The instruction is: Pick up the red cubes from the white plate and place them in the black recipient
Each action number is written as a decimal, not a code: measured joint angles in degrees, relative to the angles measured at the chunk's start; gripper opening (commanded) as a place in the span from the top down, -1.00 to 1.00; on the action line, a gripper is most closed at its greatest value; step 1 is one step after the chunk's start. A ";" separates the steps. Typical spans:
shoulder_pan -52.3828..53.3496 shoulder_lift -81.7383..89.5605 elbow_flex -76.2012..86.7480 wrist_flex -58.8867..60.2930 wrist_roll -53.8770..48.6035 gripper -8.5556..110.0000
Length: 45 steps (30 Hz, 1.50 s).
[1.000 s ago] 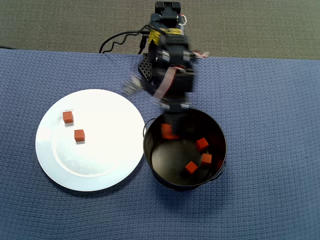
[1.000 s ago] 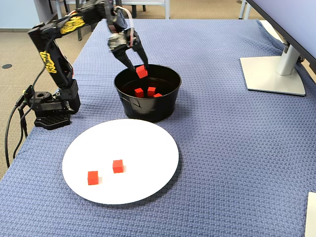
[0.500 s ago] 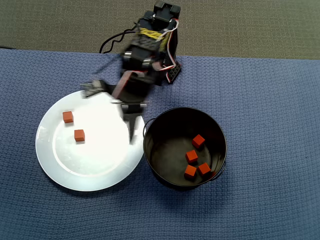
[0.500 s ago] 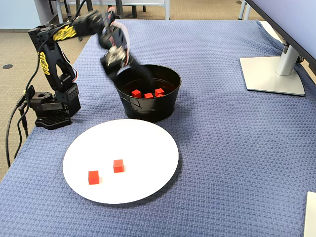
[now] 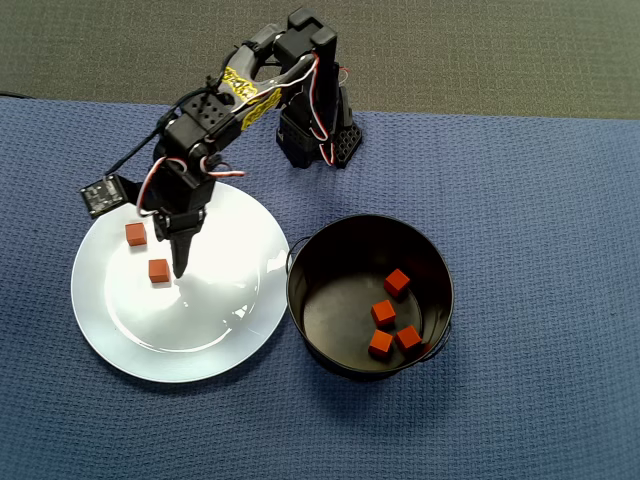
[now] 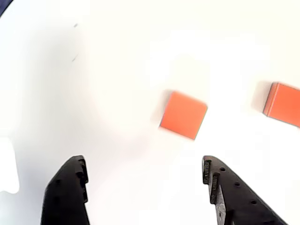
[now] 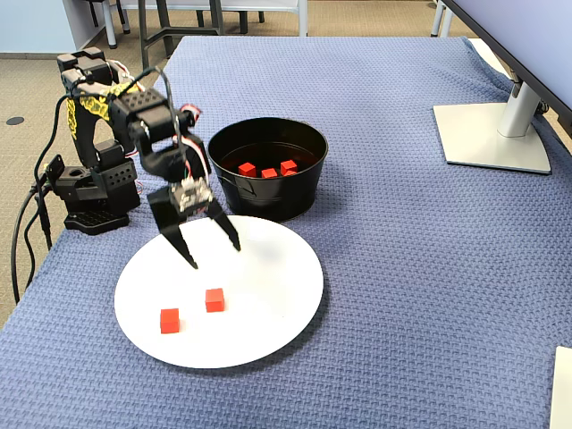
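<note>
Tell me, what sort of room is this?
Probably an office or lab: a monitor stand sits on the blue-clothed table, chair legs show behind, and carpet covers the floor.

The arm (image 7: 116,116) rises from its base (image 7: 89,192) at the table's left edge in the fixed view, folds at the elbow and angles down. The gripper (image 7: 213,252) hangs with its jaws spread wide and nothing between them; in the wrist view both fingertips (image 6: 75,176) point up from the bottom edge, well apart.

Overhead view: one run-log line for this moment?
hand: open, empty, above white plate | red cubes: two on plate, four in black pot
</note>
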 measured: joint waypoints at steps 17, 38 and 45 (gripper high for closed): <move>2.99 -11.69 -3.34 -6.33 17.31 0.58; 1.67 -22.24 -14.41 1.67 22.68 0.62; 0.26 -22.76 -15.47 4.48 22.76 0.77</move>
